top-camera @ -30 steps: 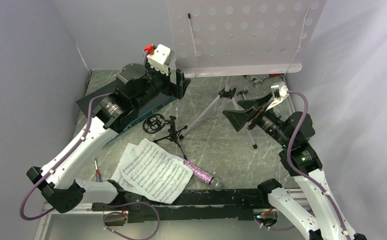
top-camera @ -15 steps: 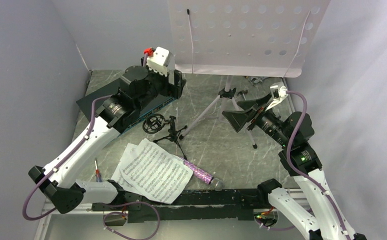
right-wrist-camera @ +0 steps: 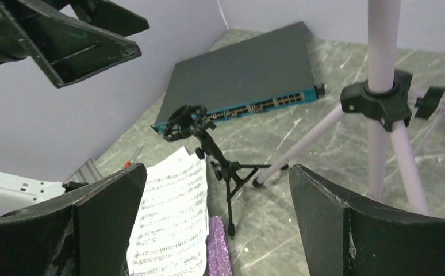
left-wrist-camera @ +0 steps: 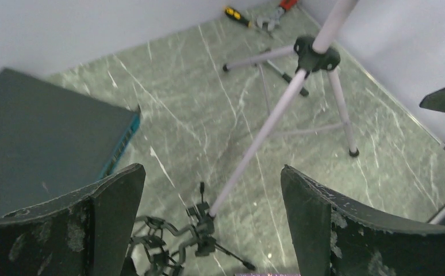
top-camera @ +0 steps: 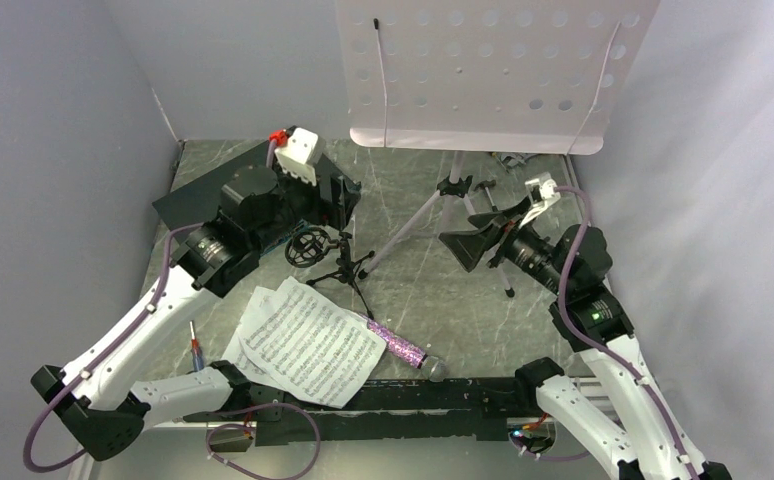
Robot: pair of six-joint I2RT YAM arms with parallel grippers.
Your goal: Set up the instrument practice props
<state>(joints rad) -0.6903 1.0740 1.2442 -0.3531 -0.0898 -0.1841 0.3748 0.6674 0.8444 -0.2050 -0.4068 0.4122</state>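
So far the pale-lilac perforated music stand (top-camera: 483, 75) is up but bare; near its tripod (top-camera: 453, 186), white sheet-music pages (top-camera: 308, 342) and purple glitter microphone (top-camera: 399, 348) lie flat by the small black ring-mount mic stand (top-camera: 329, 256). Left claw (left-wrist-camera: 211, 172) and right claw (right-wrist-camera: 217, 169) gape empty.

The left arm (top-camera: 133, 330) and right arm (top-camera: 631, 385) have white link shells between black joint housings. A purple cable (top-camera: 166, 265) is routed along each arm. The left wrist carries a white camera module (top-camera: 298, 150) with a red connector. The left hand (left-wrist-camera: 211, 192) and right hand (right-wrist-camera: 217, 192) have black wedge-shaped fingers (left-wrist-camera: 335, 221) with pale scuffs. A green indicator light (top-camera: 600, 312) is lit on the right arm.
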